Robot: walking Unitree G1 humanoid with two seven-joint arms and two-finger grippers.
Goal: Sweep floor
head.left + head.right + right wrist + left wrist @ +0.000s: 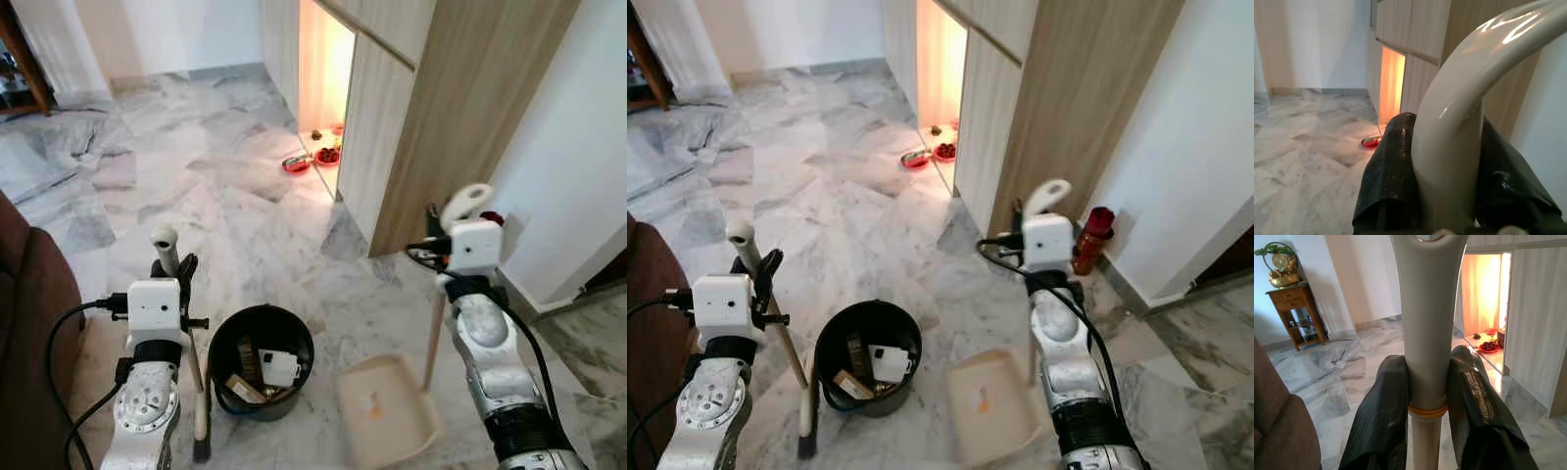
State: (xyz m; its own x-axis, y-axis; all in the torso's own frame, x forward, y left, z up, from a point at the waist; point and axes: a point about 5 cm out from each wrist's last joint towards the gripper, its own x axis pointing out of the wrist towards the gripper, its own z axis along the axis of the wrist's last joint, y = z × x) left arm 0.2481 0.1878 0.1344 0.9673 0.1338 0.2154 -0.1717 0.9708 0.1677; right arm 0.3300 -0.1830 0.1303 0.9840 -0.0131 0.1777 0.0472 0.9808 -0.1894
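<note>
My left gripper (178, 272) is shut on the cream handle of a broom (167, 245); its dark brush (202, 448) rests on the marble floor left of a black bin (260, 310). The bin holds a white box and other rubbish. In the left wrist view the black fingers (1386, 406) clamp the handle from both sides. My right gripper (1017, 223) is shut on the looped top of a long-handled cream dustpan (397, 431). The pan sits on the floor right of the bin with a small orange scrap in it.
A brown sofa (29, 323) crowds the left side. A tall wooden cabinet (460, 98) stands ahead on the right, with red bowls (297, 164) by its lit niche. A red bottle (1095, 238) stands at the cabinet's corner by the white wall. Open marble floor stretches ahead.
</note>
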